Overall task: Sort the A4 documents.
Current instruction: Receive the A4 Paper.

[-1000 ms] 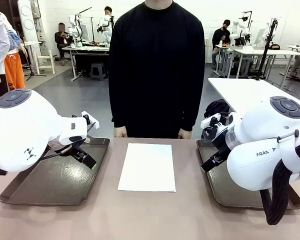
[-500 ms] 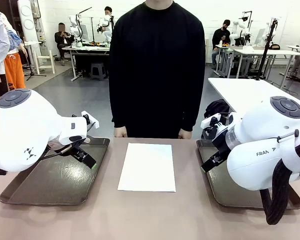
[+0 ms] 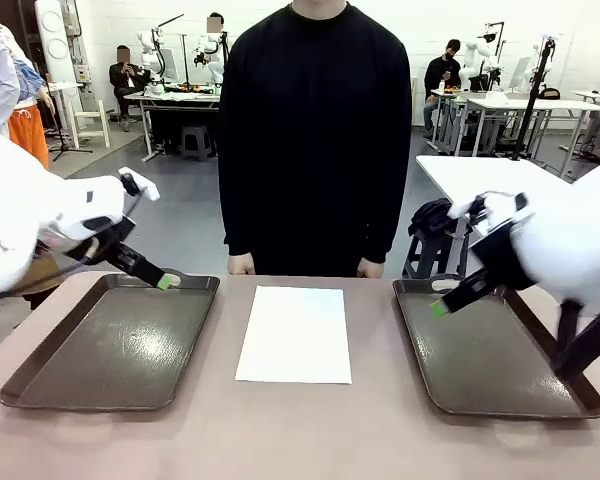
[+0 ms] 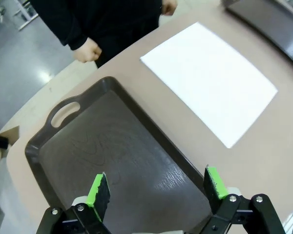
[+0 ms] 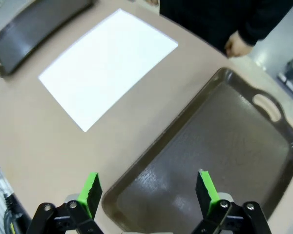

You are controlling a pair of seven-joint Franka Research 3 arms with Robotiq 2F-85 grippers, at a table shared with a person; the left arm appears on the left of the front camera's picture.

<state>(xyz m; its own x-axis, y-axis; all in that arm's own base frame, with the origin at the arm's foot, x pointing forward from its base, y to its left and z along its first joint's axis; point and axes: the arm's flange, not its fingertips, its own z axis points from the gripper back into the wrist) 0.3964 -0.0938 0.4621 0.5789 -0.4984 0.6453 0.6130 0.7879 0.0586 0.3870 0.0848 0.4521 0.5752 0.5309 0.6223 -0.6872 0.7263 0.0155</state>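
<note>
Quick status from my side. The A4 documents [image 3: 295, 335] lie flat on the bare table [image 3: 310, 440], right in the middle, between my two trays and touching neither. It looks like one blank white sheet to me. It could be a thin stack, I honestly can't tell.

The long axis runs straight across the table, from my side toward the person [image 3: 315, 140] standing at the far edge. So one short edge faces me and the other faces them. It sits pretty much square to the table edge.

My left gripper [image 4: 156, 187] hangs above the left tray [image 4: 112, 146], toward its far handle end. The fingers are spread wide with nothing between them, just dark tray floor underneath. From that wrist cam the paper sits past the tray's long rim, up and to the right, running diagonally.

It's the same on the other side. My right gripper [image 5: 148, 190] hangs over the inner side of the right tray [image 5: 219, 151], fingers wide apart and holding nothing. There the paper shows up-left, beyond the tray rim.

The person has a curled hand [image 3: 242, 265] at the far table edge on each side of the sheet's far end, near it but not on it.
</note>
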